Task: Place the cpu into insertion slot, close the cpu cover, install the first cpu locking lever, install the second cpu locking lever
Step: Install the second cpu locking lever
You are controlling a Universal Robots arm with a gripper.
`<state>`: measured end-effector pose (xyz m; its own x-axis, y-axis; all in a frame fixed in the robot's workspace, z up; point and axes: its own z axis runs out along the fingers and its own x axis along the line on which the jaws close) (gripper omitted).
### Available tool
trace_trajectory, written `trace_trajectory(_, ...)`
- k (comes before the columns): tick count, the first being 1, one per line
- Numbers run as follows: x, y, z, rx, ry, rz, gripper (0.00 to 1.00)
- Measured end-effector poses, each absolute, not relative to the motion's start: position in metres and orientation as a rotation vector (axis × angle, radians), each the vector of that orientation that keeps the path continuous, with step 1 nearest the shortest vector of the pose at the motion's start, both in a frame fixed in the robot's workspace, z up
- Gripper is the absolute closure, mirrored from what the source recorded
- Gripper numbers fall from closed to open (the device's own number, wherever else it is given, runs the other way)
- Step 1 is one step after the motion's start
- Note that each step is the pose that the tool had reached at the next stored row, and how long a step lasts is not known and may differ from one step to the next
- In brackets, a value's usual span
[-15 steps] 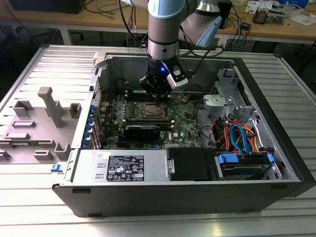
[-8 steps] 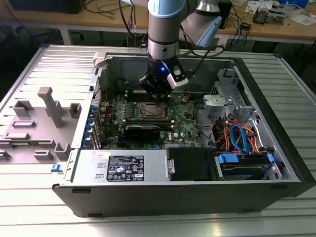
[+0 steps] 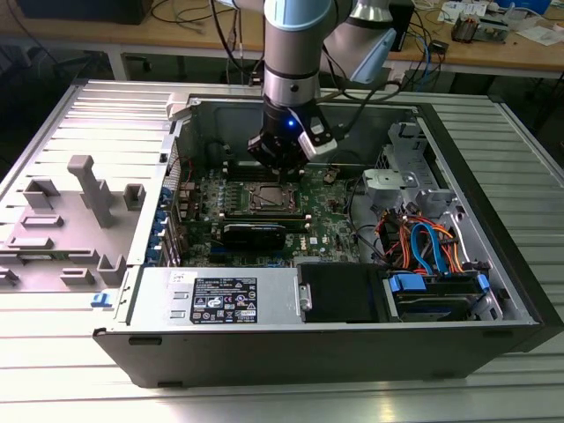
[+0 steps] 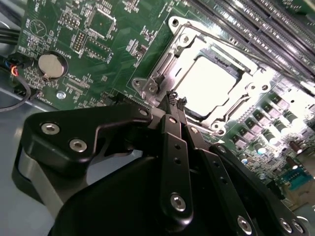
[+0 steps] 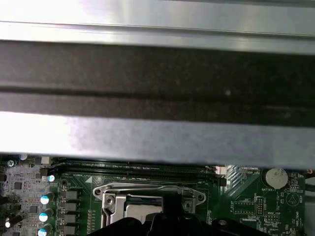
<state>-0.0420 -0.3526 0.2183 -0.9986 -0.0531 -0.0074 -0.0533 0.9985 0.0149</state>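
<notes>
The cpu [image 4: 211,81] lies flat in its socket on the green motherboard, its silver top glaring under the light. The cpu cover [image 4: 160,64], a silvery frame with a square window, lies down around it. In the exterior view my gripper [image 3: 280,167] hangs just above and behind the socket [image 3: 269,198]. In the second wrist view the gripper [image 4: 175,102] is shut, its black fingertips [image 4: 171,98] together at the cover's near corner with nothing seen between them. The cover [image 5: 147,189] also appears in the first wrist view. I can pick out a locking lever in the socket's metalwork.
The open computer case [image 3: 493,203] walls in the motherboard. Memory slots [image 4: 256,24] run beside the socket, and a coin battery [image 4: 50,65] sits nearby. A black expansion card [image 3: 254,233] lies in front of the socket. Coloured cables [image 3: 423,247] crowd the exterior view's right; a grey fixture [image 3: 88,189] stands left.
</notes>
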Motion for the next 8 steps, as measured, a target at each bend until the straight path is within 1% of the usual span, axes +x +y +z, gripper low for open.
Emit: trace_trajectory(8,-0.042,-0.368,0.218,-0.083,3.135,0.023,0.89)
